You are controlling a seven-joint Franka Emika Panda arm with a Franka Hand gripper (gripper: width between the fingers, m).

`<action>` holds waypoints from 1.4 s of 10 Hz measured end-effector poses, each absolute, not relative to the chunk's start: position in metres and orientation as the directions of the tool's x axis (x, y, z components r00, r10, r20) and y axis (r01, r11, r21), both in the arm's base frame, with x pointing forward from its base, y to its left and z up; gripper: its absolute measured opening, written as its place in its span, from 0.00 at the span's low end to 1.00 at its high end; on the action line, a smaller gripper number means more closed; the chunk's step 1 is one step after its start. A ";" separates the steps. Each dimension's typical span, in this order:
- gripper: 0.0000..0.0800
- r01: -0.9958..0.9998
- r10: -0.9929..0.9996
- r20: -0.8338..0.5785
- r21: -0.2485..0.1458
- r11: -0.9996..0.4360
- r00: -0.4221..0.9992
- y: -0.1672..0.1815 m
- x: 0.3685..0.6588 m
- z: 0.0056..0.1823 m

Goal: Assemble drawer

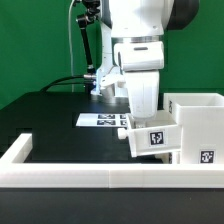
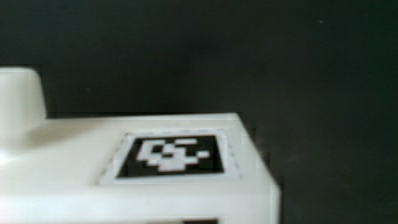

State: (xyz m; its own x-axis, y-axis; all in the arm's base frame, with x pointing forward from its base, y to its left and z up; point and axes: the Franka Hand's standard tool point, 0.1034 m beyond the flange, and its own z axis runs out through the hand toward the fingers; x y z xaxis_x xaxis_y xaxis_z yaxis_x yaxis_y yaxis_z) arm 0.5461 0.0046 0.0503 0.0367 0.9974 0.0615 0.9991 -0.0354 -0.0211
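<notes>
The tall white casing point(image 1: 196, 122) stands at the exterior view's right, with a tag on its front low down. One small white tray point(image 1: 150, 136) with a tag on its face sits just left of the casing, touching it, slightly tilted. My gripper point(image 1: 141, 112) comes straight down onto the tray, with its fingertips hidden behind the tray wall; it looks shut on the tray. In the wrist view the tray point(image 2: 107, 190) with its tag point(image 2: 173, 156) fills the near part, blurred, and the tray's rounded white knob shows beside the tag. No second tray shows.
The marker board point(image 1: 103, 120) lies flat on the black table point(image 1: 50, 120) behind the tray. A long low white rail point(image 1: 95, 177) runs along the table's front and left sides. Black cables hang at the back against the green wall.
</notes>
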 end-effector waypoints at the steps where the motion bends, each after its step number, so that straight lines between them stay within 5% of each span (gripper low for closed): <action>1: 0.06 0.999 0.997 0.062 -0.020 -0.040 0.041 0.006 0.545 0.051; 11: 0.06 1.000 0.999 0.030 0.012 0.013 -0.013 0.009 0.546 0.053; 13: 0.43 1.000 1.000 0.024 -0.021 0.005 -0.004 0.001 0.541 0.055; 14: 0.43 1.000 1.000 0.021 -0.025 0.003 -0.003 -0.001 0.541 0.059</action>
State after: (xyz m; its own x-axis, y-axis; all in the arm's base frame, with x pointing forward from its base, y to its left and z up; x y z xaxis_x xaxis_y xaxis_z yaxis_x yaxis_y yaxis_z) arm 0.5407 -0.0006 0.0586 -0.0025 0.9998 0.0206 0.9997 0.0031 -0.0253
